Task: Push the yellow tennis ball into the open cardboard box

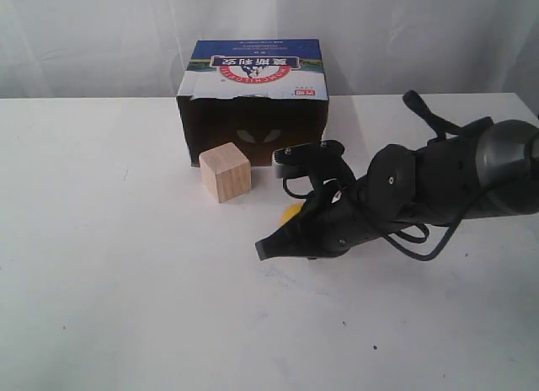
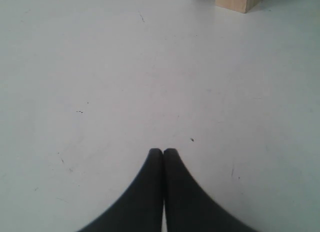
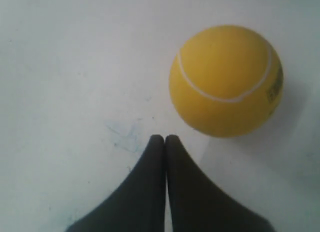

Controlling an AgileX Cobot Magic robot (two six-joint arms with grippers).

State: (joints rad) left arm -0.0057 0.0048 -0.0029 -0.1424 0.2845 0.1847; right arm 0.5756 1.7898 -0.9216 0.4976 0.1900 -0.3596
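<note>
A: Where is the ball (image 3: pixel 225 81) placed?

B: It is seen on the table (image 1: pixel 101 265), in front of the box's (image 1: pixel 253 104) dark open side, with most of it hidden behind the right arm in the exterior view. In the right wrist view it lies just beside the right gripper (image 3: pixel 164 138), off to one side of the tips. No contact can be made out.

A: How are the jaws set?

B: Both pairs are pressed together with nothing held. The left gripper (image 2: pixel 163 151) is shown only in its own wrist view, over bare table.

A: How is the ball expected to handle?

B: It is judged to be light, springy and free to roll, so no grasp is called for. It would best be met at mid-height on the side facing away from the box. An off-centre touch would likely send it sideways. The cube (image 1: pixel 226 172), standing before the left part of the opening, could deflect it.

A: What is counted?

B: One ball, one box, one cube and two grippers are counted.
</note>
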